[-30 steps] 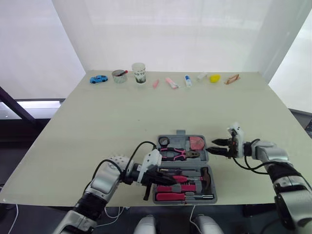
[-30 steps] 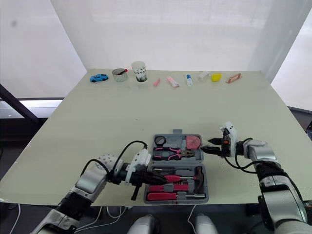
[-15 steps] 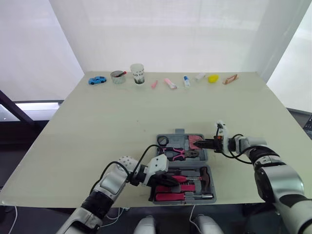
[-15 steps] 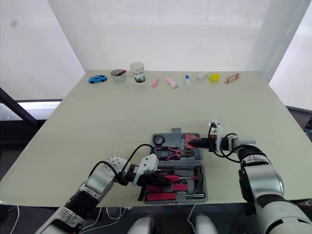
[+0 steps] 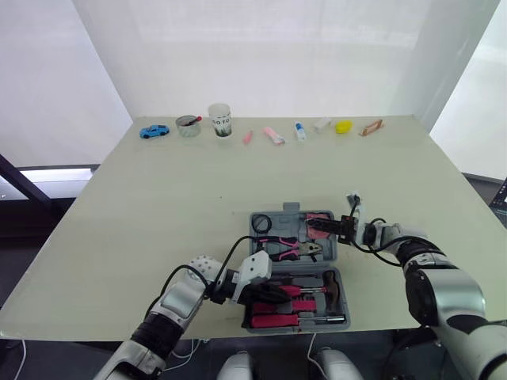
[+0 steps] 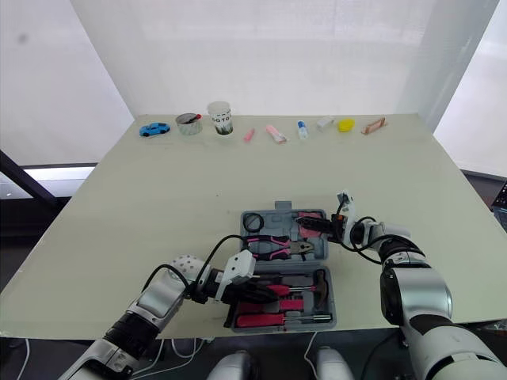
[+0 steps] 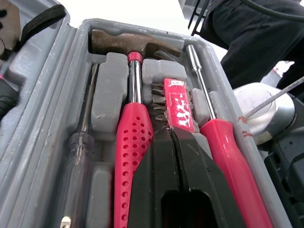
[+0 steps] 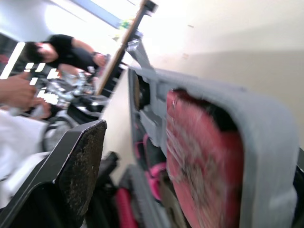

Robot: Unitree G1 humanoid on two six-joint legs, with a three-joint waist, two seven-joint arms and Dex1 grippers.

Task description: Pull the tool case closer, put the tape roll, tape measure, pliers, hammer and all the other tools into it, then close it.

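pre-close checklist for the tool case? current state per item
1. Tool case within reach: ok, both grippers are at it.
2. Hammer seated in its slot: ok.
3. Pliers and tape roll inside: ok.
4. Tape measure seated: cannot tell; the right gripper is open at the rim beside it.
5. Left gripper out of the case: not ok, shut, low over the near half.

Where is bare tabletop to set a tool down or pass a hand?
Free: the broad table stretch between the far row, toy car to wooden piece, and the tool case; also left of the case. Crowded: the case, with the left pincer and right pincer at it.
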